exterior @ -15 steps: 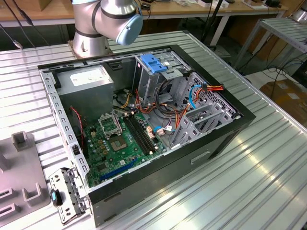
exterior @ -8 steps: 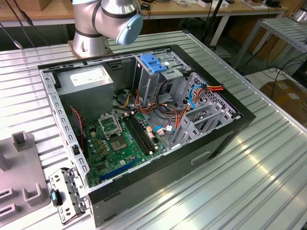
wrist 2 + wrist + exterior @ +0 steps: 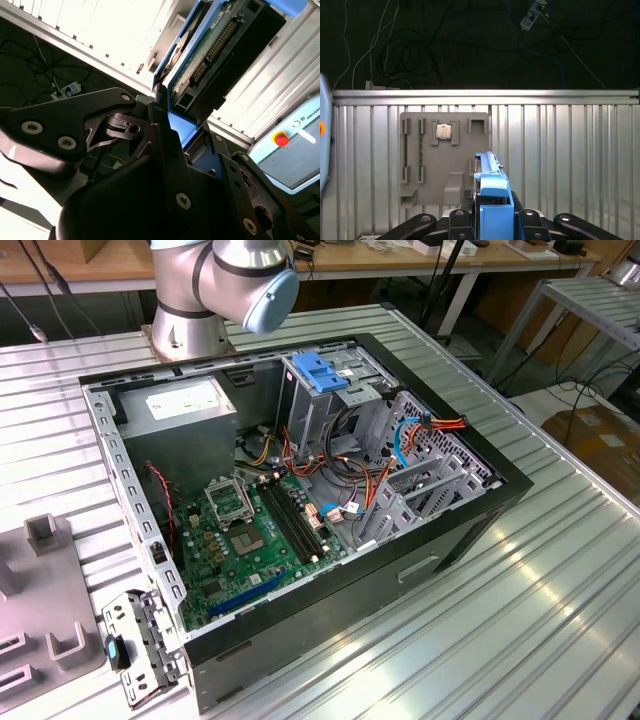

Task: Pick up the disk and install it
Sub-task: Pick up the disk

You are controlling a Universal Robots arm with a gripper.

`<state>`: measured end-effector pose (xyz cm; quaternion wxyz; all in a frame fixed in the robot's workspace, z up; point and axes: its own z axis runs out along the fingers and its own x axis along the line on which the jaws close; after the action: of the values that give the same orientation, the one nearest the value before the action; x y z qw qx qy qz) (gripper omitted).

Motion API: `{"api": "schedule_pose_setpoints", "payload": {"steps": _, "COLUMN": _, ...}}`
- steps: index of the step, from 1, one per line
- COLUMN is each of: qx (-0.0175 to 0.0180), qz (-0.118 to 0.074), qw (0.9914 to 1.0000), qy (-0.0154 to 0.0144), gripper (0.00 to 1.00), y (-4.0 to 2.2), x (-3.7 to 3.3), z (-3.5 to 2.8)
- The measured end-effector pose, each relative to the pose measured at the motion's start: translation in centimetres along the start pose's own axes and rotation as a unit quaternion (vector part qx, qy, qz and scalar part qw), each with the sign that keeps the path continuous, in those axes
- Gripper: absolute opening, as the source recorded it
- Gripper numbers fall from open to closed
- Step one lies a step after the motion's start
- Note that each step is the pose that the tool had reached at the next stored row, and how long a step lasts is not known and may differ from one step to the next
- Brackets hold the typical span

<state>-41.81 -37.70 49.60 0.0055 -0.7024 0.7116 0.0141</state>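
Pincer [image 3: 493, 216] clenched around disk [image 3: 490, 172], grey parts tray [image 3: 457, 152] on ribbed table [image 3: 560, 160] just beyond.

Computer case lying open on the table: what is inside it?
A green motherboard, a grey power-supply box, a metal drive cage with a blue latch, and coloured cables. Whatever lies beneath the cage and cables is covered.

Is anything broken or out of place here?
Nothing looks broken. The computer case lies on its side, open, with wires loose inside. That looks deliberate. The hand is closed on the disk.
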Motion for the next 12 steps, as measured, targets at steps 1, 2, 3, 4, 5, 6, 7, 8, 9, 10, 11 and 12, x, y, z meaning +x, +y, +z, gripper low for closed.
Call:
{"api": "schedule_pose_setpoints", "payload": {"steps": 1, "qx": 0.0, "qz": 0.0, "qw": 1.0, "qy": 0.0, "gripper": 0.37, "y": -0.12, "x": 0.0, "z": 0.01}}
{"api": "schedule_pose_setpoints", "payload": {"steps": 2, "qx": -0.0001, "qz": 0.0, "qw": 1.0, "qy": 0.0, "gripper": 0.37, "y": -0.26, "x": 0.0, "z": 0.0}}
{"api": "schedule_pose_setpoints", "payload": {"steps": 3, "qx": -0.0001, "qz": 0.0, "qw": 1.0, "qy": 0.0, "gripper": 0.37, "y": -0.41, "x": 0.0, "z": 0.0}}
{"api": "schedule_pose_setpoints", "payload": {"steps": 4, "qx": -0.0002, "qz": 0.0, "qw": 1.0, "qy": 0.0, "gripper": 0.37, "y": -0.53, "x": 0.0, "z": 0.0}}
{"api": "schedule_pose_setpoints", "payload": {"steps": 5, "qx": -0.0002, "qz": 0.0, "qw": 1.0, "qy": 0.0, "gripper": 0.37, "y": -0.71, "x": 0.0, "z": -0.01}}
{"api": "schedule_pose_setpoints", "payload": {"steps": 6, "qx": -0.0002, "qz": 0.0, "qw": 1.0, "qy": 0.0, "gripper": 0.37, "y": -0.81, "x": 0.0, "z": -0.01}}
{"api": "schedule_pose_setpoints", "payload": {"steps": 7, "qx": -0.0002, "qz": 0.0, "qw": 1.0, "qy": 0.0, "gripper": 0.37, "y": -0.92, "x": 0.0, "z": -0.01}}
{"api": "schedule_pose_setpoints", "payload": {"steps": 8, "qx": -0.0003, "qz": 0.0, "qw": 1.0, "qy": 0.0, "gripper": 0.37, "y": -1.13, "x": 0.0, "z": -0.01}}
{"api": "schedule_pose_setpoints", "payload": {"steps": 9, "qx": -0.0003, "qz": 0.0, "qw": 1.0, "qy": 0.0, "gripper": 0.37, "y": -1.34, "x": 0.0, "z": -0.01}}
{"api": "schedule_pose_setpoints", "payload": {"steps": 10, "qx": -0.0004, "qz": 0.0, "qw": 1.0, "qy": 0.0, "gripper": 0.37, "y": -1.44, "x": 0.0, "z": -0.01}}
{"api": "schedule_pose_setpoints", "payload": {"steps": 11, "qx": -0.0004, "qz": 0.0, "qw": 1.0, "qy": 0.0, "gripper": 0.37, "y": -1.59, "x": 0.0, "z": -0.02}}
{"api": "schedule_pose_setpoints", "payload": {"steps": 12, "qx": -0.0004, "qz": 0.0, "qw": 1.0, "qy": 0.0, "gripper": 0.37, "y": -1.75, "x": 0.0, "z": -0.02}}
